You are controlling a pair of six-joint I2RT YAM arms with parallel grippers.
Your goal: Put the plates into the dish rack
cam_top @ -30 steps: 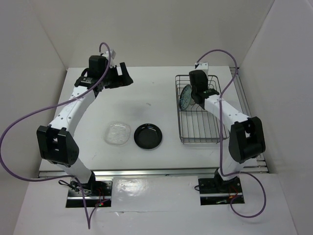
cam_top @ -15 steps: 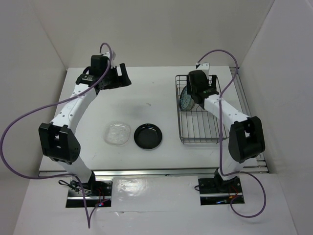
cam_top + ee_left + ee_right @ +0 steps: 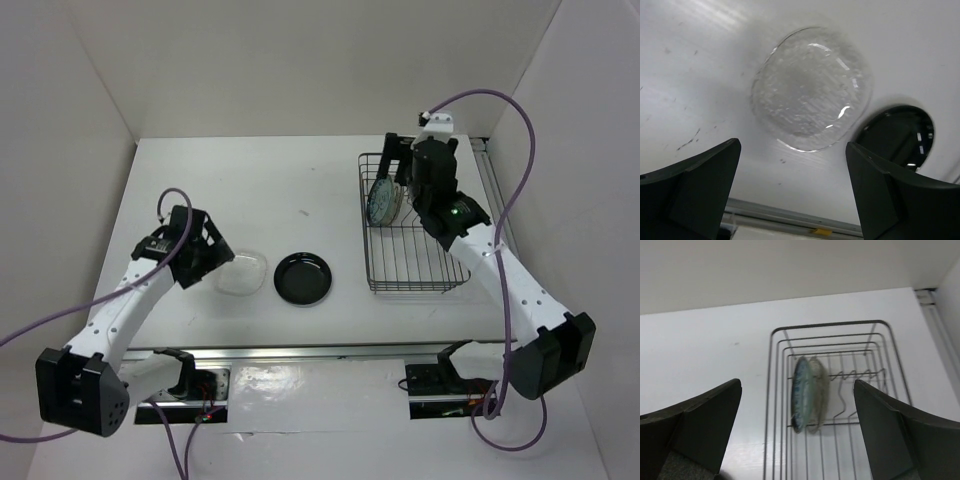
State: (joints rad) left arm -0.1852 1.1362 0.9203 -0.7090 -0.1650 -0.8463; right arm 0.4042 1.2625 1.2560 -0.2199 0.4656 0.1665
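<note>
The dish rack (image 3: 425,268) of dark wire stands at the right. Two plates stand upright on edge in it, side by side: a teal-patterned one (image 3: 801,390) and a translucent beige one (image 3: 820,390). My right gripper (image 3: 402,165) hangs open above the rack's far end, apart from both plates. A clear glass plate (image 3: 812,87) lies flat on the table, with a glossy black plate (image 3: 897,135) to its right. My left gripper (image 3: 792,145) is open above the table by the clear plate's left edge, and its fingers (image 3: 695,182) hold nothing.
The white table (image 3: 300,190) is walled at the back and both sides. A metal rail (image 3: 790,220) runs along the near edge, well to the near side of my left gripper. Purple cables trail from both arms.
The left arm swung from the far left corner down to the clear plate near the front. The right gripper opened, let go of a plate in the rack and drew back above it.
</note>
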